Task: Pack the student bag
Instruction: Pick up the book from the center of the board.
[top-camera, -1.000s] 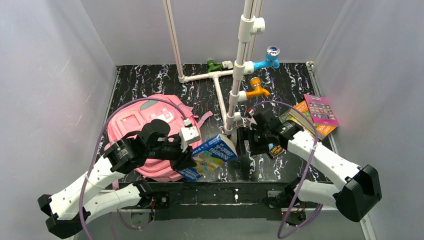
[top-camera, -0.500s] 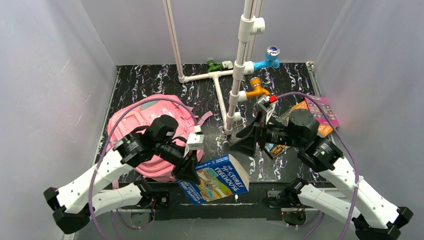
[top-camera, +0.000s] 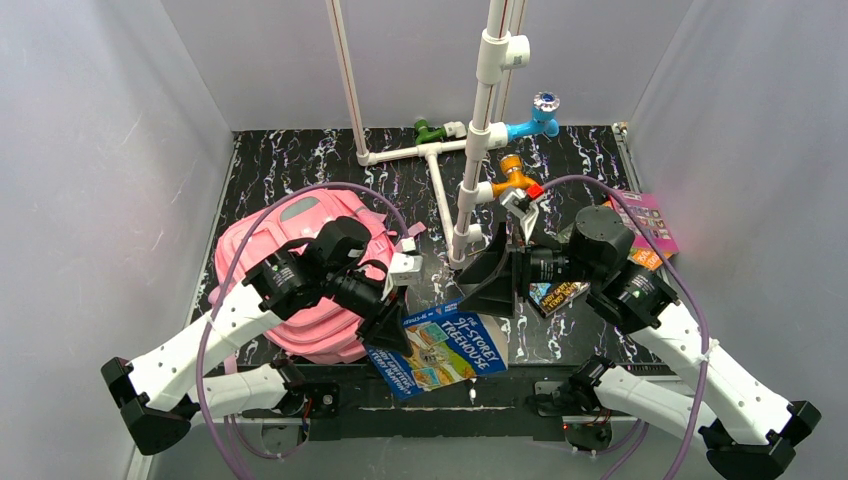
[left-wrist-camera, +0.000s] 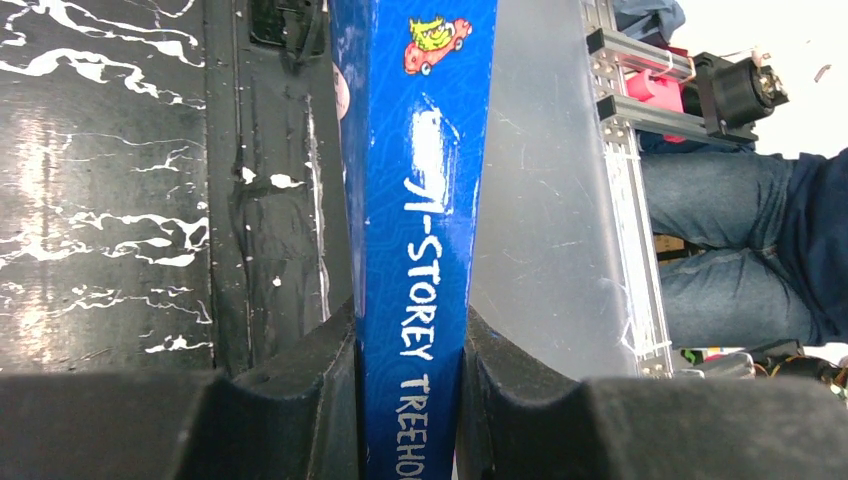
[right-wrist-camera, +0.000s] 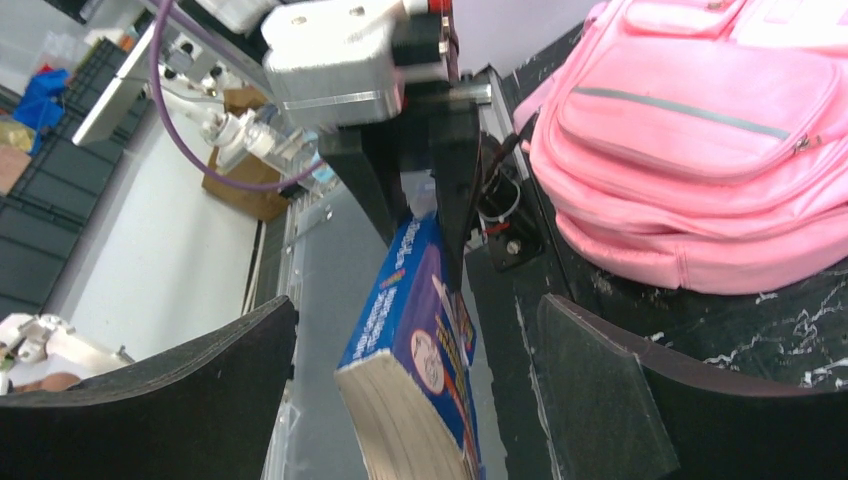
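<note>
The left hand (left-wrist-camera: 410, 390) is clamped tight on a blue paperback book (top-camera: 445, 350). Its two black fingers (left-wrist-camera: 300, 400) pinch the covers on either side of the spine, where white lettering reads "Storey Treehouse". The book hangs tilted over the near edge of the black marbled tabletop (top-camera: 300, 160). Facing it, the right hand (top-camera: 495, 272) gapes wide and grips nothing, with the book's free end close in front of it. The large pink fabric backpack (right-wrist-camera: 700, 150) lies on the tabletop's left side, partly under the left arm (top-camera: 215, 335).
</note>
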